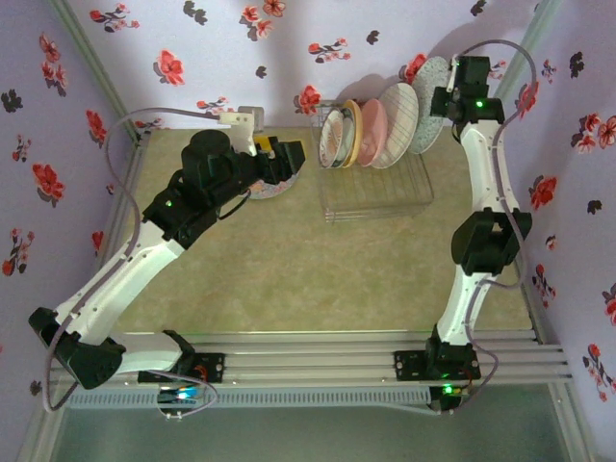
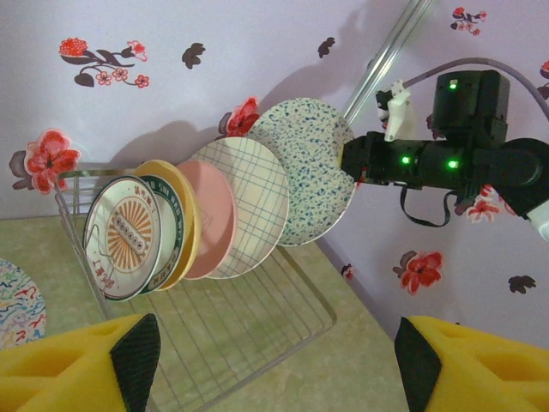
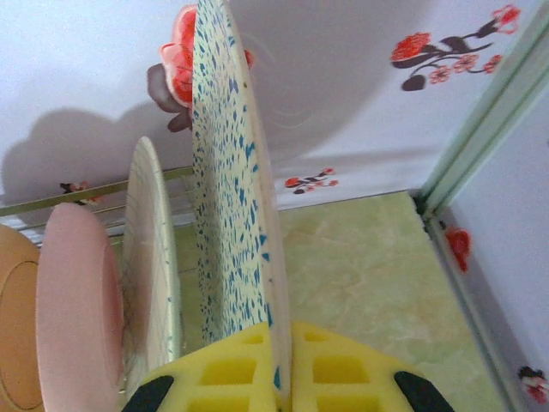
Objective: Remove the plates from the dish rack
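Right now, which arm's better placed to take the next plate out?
Right. Its hand is shut on the speckled plate's rim at the dish rack's right end. The left hand is open, empty, off to the rack's left.

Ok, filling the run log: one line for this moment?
right fingers: shut on speckled plate rim | left fingers: open, empty | dish rack: five other plates standing
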You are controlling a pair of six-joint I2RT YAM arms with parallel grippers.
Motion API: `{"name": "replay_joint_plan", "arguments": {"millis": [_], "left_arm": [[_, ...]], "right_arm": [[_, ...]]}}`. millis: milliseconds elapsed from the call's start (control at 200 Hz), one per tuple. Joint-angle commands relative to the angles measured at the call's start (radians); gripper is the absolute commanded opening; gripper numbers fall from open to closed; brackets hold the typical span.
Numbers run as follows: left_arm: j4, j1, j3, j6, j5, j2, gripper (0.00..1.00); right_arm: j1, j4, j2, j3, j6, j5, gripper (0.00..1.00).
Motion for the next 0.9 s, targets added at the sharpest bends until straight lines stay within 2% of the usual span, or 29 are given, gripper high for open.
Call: {"name": "replay_joint_plan", "arguments": {"millis": [0,225,425,540,895], "left_arm": [[0.046,-0.009,0.013,-0.005,-0.019,-0.010,0.76],[0.055,-0.009,0.021,-0.021,-0.011,0.004,0.77],[0.036,-0.009,0.071,-0.100,0.039,0.080,0.77],[0.033,-0.009,0.120,-0.201,0.095,0.156,0.77],[0.131,-0.007,0.303,-0.641,0.352,0.500,0.72]], "right_arm": [[-0.006,0.011,-0.077,0.047,-0.020,0.088,0.00],[-0.006,-0.029,-0.161,0.019,0.006,0.141,0.00],[-0.008,-0.037,-0.279,-0.087,0.119,0.133,0.00],[-0.007,-0.062,-0.350,-0.143,0.205,0.115,0.00],[-0.007,-0.110,-0.591,-0.316,0.429,0.010,0.00]]}}
